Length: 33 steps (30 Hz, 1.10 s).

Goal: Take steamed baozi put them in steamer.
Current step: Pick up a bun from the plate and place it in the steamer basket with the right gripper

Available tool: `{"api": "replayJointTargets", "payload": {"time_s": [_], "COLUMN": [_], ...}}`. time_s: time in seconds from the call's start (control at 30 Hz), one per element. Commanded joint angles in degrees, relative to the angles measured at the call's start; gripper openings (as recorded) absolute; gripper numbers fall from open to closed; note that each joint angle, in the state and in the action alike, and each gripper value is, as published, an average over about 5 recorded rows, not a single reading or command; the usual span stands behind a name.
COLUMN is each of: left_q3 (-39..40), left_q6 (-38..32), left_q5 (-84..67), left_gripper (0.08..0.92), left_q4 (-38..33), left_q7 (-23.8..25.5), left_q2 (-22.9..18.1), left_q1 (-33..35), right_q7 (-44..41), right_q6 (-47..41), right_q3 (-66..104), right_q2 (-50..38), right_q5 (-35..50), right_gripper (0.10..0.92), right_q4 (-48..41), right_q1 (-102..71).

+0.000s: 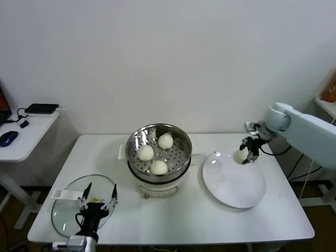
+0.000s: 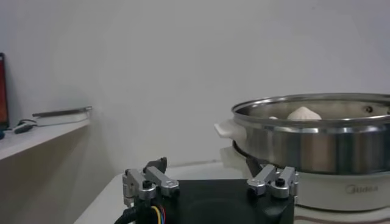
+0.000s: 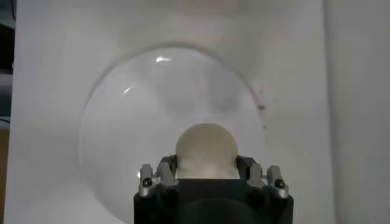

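The steel steamer (image 1: 135, 157) on its white pot base stands mid-table and holds three baozi (image 1: 145, 153), (image 1: 166, 140), (image 1: 159, 167). My right gripper (image 1: 243, 155) is shut on the fourth baozi (image 1: 240, 156) and holds it above the far edge of the white plate (image 1: 236, 189). In the right wrist view the baozi (image 3: 206, 150) sits between my fingers (image 3: 166, 167) over the plate (image 3: 128, 140). My left gripper (image 1: 97, 200) is open and empty above the glass lid (image 1: 65, 212) at the front left. The steamer (image 2: 317, 134) also shows in the left wrist view.
A side table (image 1: 21, 137) with a mouse and a black device stands to the left. The wall lies close behind the table. A shelf with an orange item (image 1: 329, 88) is at the far right.
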Motion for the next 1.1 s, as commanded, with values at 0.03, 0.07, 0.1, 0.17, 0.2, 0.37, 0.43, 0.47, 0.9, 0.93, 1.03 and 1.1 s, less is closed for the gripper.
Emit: {"api": "replayJointTargets", "payload": {"time_s": [0.03, 0.07, 0.1, 0.17, 0.2, 0.37, 0.43, 0.47, 0.9, 0.93, 1.03, 1.1], "left_q3": [0.2, 0.25, 0.28, 0.32, 0.33, 0.02, -0.19, -0.32, -1.61, -1.64, -1.7, -1.75], "left_q6": [-0.11, -0.13, -0.14, -0.12, -0.08, 0.18, 0.17, 0.16, 0.33, 0.33, 0.32, 0.29], "left_q5": [-0.08, -0.09, -0.09, -0.06, -0.06, -0.13, -0.26, -0.37, -1.32, -1.32, -1.34, -1.34], "left_gripper": [0.823, 0.823, 0.823, 0.823, 0.823, 0.823, 0.823, 0.823, 0.823, 0.823, 0.823, 0.823], "left_q4": [-0.07, -0.09, -0.14, -0.33, -0.46, -1.17, -1.32, -1.37, -1.29, -1.28, -1.25, -1.18], "left_q7": [0.1, 0.1, 0.11, 0.14, 0.15, 0.14, 0.15, 0.14, 0.13, 0.12, 0.1, 0.1], "left_q2": [0.12, 0.12, 0.12, 0.19, 0.25, 0.34, 0.33, 0.34, 0.6, 0.59, 0.58, 0.58], "left_q1": [-0.07, -0.06, -0.02, 0.09, 0.14, 0.13, 0.18, 0.23, 0.24, 0.26, 0.33, 0.39], "right_q7": [0.01, 0.13, 0.29, 0.61, 0.81, 1.86, 2.18, 2.31, 2.33, 2.35, 2.36, 2.31], "right_q6": [-1.76, -2.04, -2.34, -2.82, -3.06, -4.23, -4.59, -4.72, -4.74, -4.72, -4.61, -4.48], "right_q3": [-14.43, -14.56, -14.62, -14.53, -14.33, -12.77, -12.21, -11.99, -11.05, -11.04, -10.91, -10.85], "right_q2": [9.48, 10.84, 12.29, 15.11, 16.75, 25.06, 27.79, 28.9, 32.99, 32.96, 32.87, 32.78], "right_q5": [19.04, 20.14, 21.09, 22.62, 23.19, 24.94, 24.94, 24.81, 21.47, 21.15, 20.24, 19.55], "right_gripper": [0.645, 0.645, 0.645, 0.642, 0.641, 0.636, 0.636, 0.636, 0.636, 0.636, 0.636, 0.636], "right_q4": [0.39, 0.08, -0.27, -1.08, -1.63, -4.96, -6.04, -6.47, -8.05, -8.07, -8.36, -8.63], "right_q1": [21.77, 22.31, 22.66, 23.03, 23.0, 20.73, 19.13, 18.33, 9.59, 8.99, 7.48, 6.69]}}
